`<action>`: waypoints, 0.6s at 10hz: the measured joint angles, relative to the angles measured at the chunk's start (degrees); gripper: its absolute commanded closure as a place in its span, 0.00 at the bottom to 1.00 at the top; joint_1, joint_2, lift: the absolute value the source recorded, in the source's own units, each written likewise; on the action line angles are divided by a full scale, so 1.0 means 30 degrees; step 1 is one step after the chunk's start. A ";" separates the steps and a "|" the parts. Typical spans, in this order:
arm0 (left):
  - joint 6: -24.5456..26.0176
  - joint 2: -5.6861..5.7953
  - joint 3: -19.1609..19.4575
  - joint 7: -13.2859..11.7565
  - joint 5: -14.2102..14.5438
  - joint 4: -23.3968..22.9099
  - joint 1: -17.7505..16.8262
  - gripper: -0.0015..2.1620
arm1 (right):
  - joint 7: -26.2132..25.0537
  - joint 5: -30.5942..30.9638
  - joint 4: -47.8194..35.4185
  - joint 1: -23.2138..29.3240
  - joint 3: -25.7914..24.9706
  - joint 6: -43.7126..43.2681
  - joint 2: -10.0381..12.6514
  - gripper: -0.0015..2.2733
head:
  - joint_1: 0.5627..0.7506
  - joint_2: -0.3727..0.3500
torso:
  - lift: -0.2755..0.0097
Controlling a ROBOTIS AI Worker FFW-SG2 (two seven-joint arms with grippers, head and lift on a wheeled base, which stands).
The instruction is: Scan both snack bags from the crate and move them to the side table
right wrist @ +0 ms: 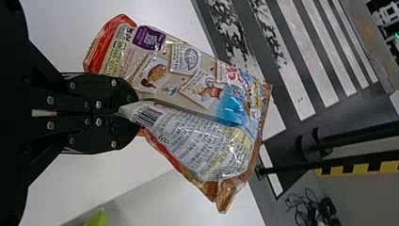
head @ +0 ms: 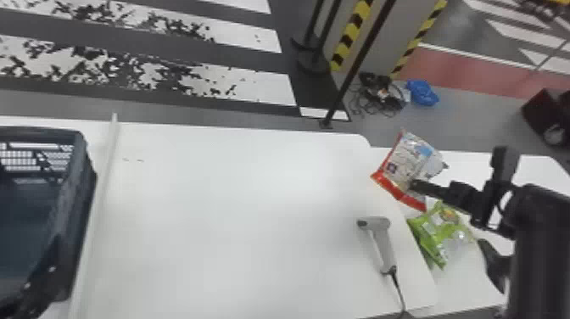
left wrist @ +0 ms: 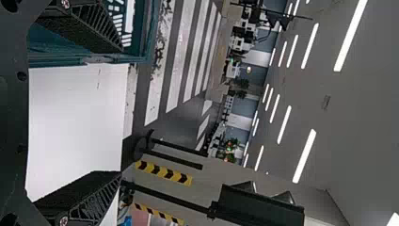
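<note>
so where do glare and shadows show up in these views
Head view: a soft bright patch on the white tabletop, a faint shadow left of the grey pistol-shaped scanner; right wrist view: shiny highlights on the crinkled red-and-beige plastic snack bag; left wrist view: glaring white ceiling strip lights.

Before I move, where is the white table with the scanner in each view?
Head view: the table, centre, under the scanner.
Left wrist view: framed by the open left hand, beside the crate.
Right wrist view: behind the bag in the right hand.
Landmark: the striped floor, beyond the table.
</note>
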 measured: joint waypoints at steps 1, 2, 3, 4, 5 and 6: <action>0.0029 0.0015 0.0054 0.0000 0.0010 0.0000 0.0000 0.03 | -0.1290 0.0394 0.1405 -0.0407 0.0036 -0.1303 -0.0425 0.99 | 0.70 0.03 | 0.86; 0.0044 0.0036 0.0122 0.0000 0.0027 0.0001 0.0001 0.03 | -0.2569 0.0991 0.3195 -0.0900 0.0284 -0.2335 -0.1005 0.99 | 0.70 0.03 | 0.86; 0.0046 0.0049 0.0155 0.0000 0.0045 -0.0002 0.0001 0.03 | -0.3643 0.1374 0.4725 -0.1227 0.0550 -0.3012 -0.1481 0.99 | 0.70 0.03 | 0.86; 0.0046 0.0084 0.0167 0.0000 0.0077 -0.0054 -0.0002 0.03 | -0.4084 0.1717 0.6371 -0.1727 0.0749 -0.3570 -0.1950 0.99 | 0.70 0.03 | 0.86; 0.0046 0.0184 0.0183 -0.0006 0.0194 -0.0085 -0.0023 0.03 | -0.4523 0.2158 0.8209 -0.2484 0.0950 -0.4078 -0.2439 0.99 | 0.70 0.03 | 0.86; 0.0046 0.0258 0.0195 -0.0091 0.0322 -0.0079 -0.0074 0.03 | -0.5212 0.2621 0.9317 -0.2923 0.1200 -0.4463 -0.2684 0.99 | 0.70 0.03 | 0.86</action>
